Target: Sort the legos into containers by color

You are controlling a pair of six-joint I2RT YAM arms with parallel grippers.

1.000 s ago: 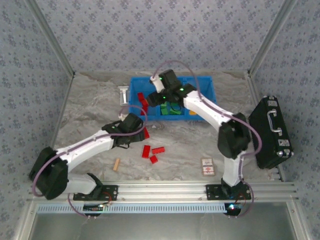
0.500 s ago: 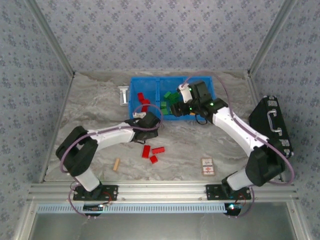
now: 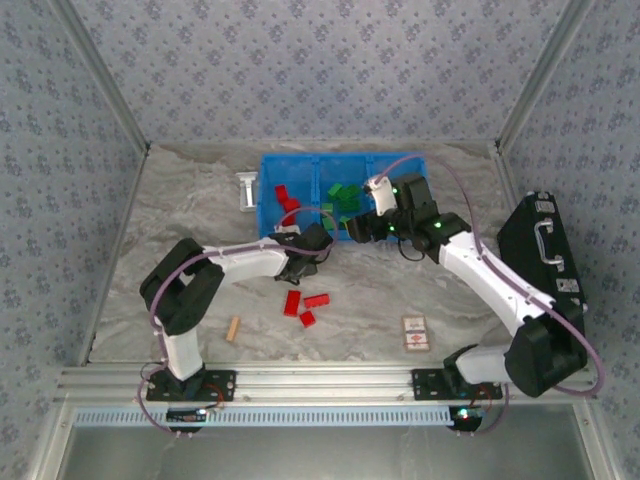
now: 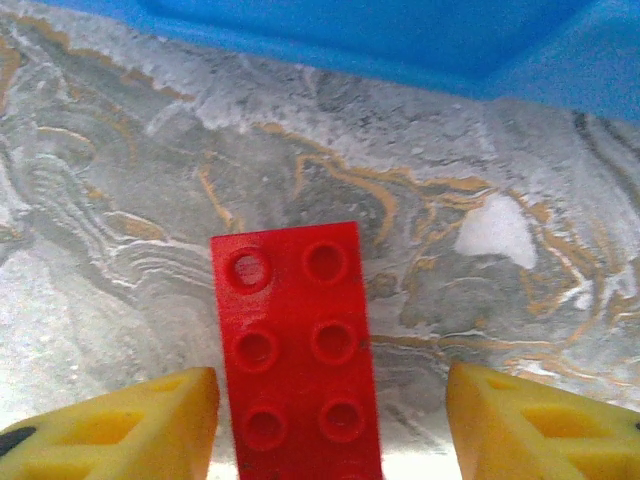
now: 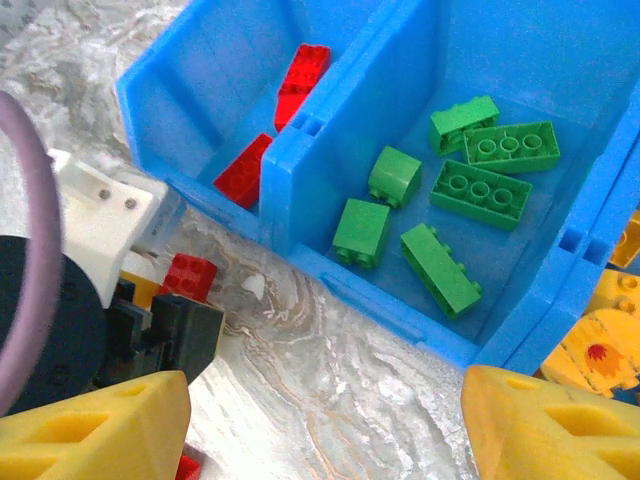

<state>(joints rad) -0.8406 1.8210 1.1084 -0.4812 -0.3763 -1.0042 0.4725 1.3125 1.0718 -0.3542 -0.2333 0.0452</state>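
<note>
The red brick [image 4: 295,350] lies on the tabletop [image 4: 120,200] just near the bin [image 4: 400,40]. My left hand [image 4: 330,385] has reached in around it, fingers narrowing but not yet gripping. My right hand [image 5: 325,420], open and empty, has backed off the green bricks [image 5: 480,190], so red goes next.

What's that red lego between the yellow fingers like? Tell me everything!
The red lego is a shiny plastic brick, two studs wide; six studs show before the picture's edge cuts it off. It lies flat, studs up, on the marbled table, between the open yellow fingers of the left gripper, near the blue bin.
</note>
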